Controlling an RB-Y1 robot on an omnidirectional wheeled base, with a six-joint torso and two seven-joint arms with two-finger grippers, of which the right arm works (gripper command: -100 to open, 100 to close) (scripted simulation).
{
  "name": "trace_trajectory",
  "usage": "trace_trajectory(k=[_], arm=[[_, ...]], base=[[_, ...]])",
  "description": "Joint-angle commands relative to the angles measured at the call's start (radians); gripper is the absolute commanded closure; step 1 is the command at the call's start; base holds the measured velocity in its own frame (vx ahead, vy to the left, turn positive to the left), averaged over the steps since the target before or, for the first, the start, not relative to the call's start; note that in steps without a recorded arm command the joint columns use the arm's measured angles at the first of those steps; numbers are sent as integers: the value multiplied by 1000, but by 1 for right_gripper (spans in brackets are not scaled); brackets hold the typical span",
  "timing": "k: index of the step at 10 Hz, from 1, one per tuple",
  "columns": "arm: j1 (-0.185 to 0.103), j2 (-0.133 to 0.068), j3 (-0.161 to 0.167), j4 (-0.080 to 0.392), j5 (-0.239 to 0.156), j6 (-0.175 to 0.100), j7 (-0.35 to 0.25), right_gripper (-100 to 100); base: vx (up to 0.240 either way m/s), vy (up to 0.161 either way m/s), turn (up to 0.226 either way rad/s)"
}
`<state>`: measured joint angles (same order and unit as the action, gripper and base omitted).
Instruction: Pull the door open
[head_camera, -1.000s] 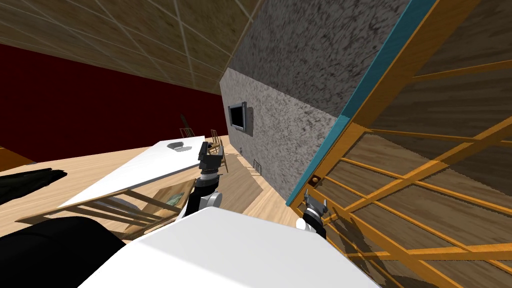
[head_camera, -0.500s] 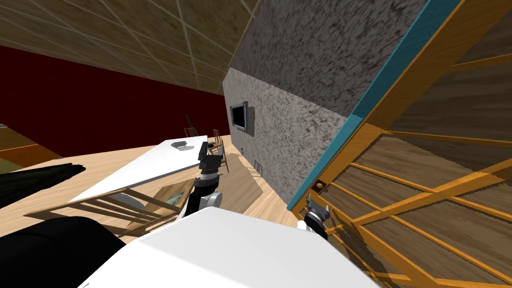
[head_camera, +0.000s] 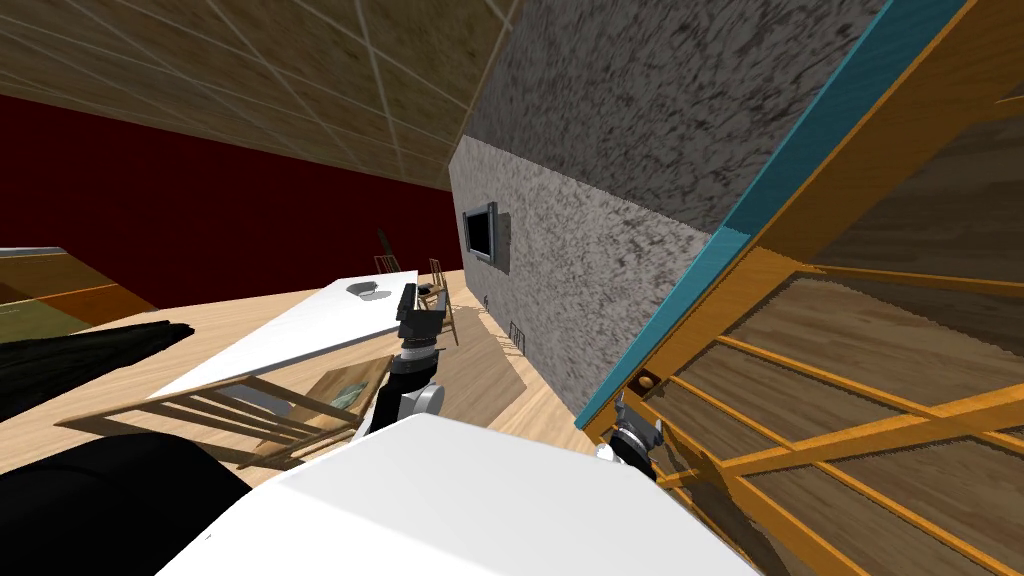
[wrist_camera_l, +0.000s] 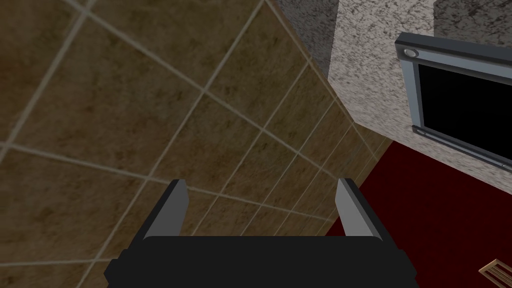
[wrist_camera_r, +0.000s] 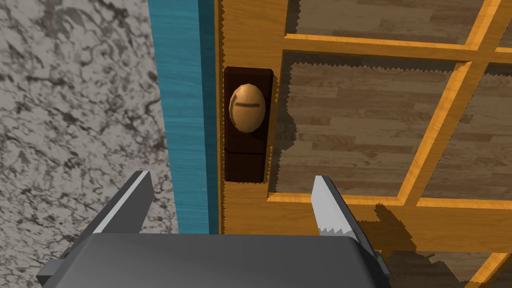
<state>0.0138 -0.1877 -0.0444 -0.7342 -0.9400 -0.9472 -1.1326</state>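
1. Right gripper is hovering with fingers spread wide, gripping nothing, not touching the door.
2. Just beyond it, a round tan knob is sitting on a dark brown plate, lining up between the two fingers, untouched.
3. The door, orange wood bars over brown panels, is carrying the knob at its edge, right beside a teal frame.
4. Grey speckled wall is running along the frame's other side.
5. Left gripper is staying released, empty; head view is showing it raised near a white table, well apart from the door.
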Motion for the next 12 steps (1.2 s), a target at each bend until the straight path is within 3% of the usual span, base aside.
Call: trace_trajectory(k=[1, 12], arm=[[16, -18, 9, 8, 4, -6, -32, -100], [111, -129, 62, 55, 25, -44, -225, -100]], base=[[124, 2, -40], [117, -7, -26]])
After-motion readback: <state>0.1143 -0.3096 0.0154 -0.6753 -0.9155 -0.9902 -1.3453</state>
